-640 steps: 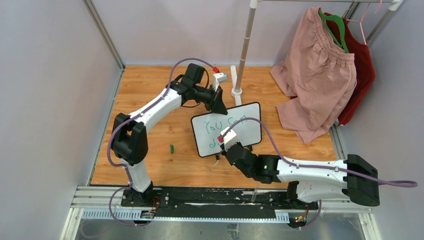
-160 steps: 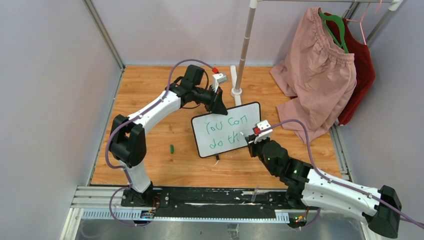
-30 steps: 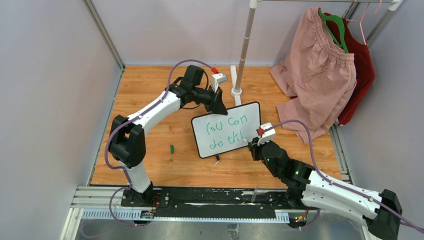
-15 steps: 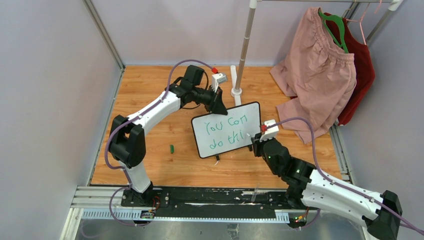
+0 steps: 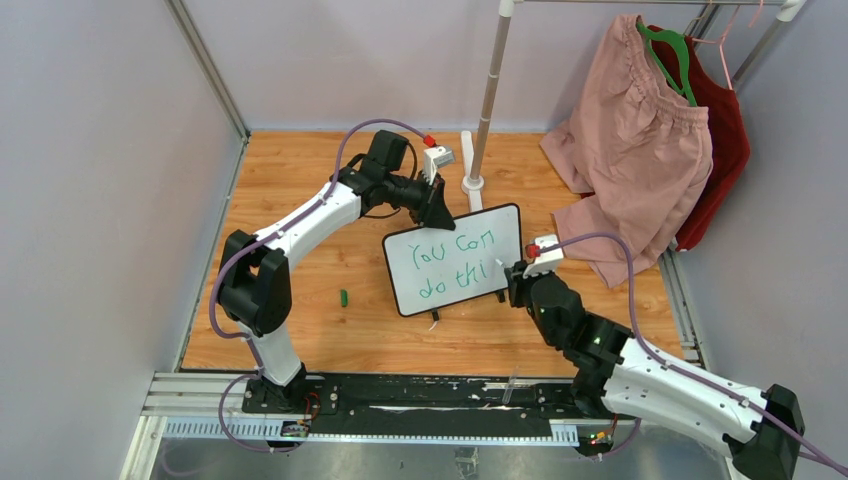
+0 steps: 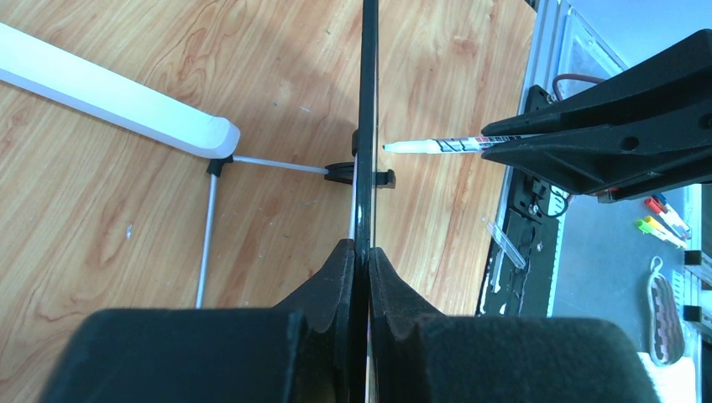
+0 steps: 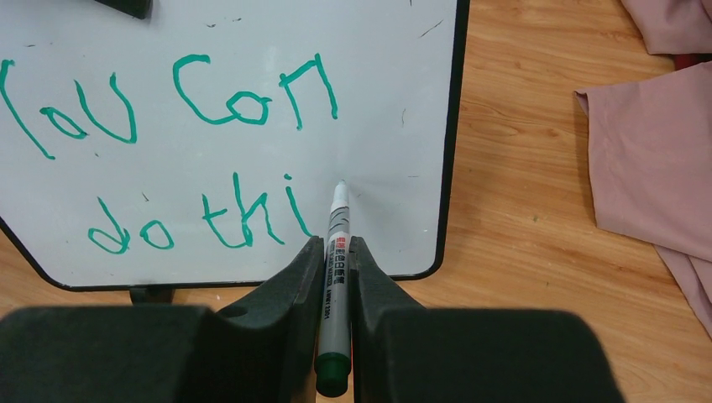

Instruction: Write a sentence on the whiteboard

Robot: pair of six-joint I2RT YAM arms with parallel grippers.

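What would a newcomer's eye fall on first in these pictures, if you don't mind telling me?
The whiteboard in the middle of the wooden table, bearing the unfinished green sentence "You can do thi". The right gripper holds a marker with its tip at the board after the "i", while the left gripper clamps the board's top edge.

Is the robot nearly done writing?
Nearly. The green words on the whiteboard read "You can do thi". The right gripper holds the marker tip just after the "i"; the left gripper grips the whiteboard's edge. Only the last letter remains.
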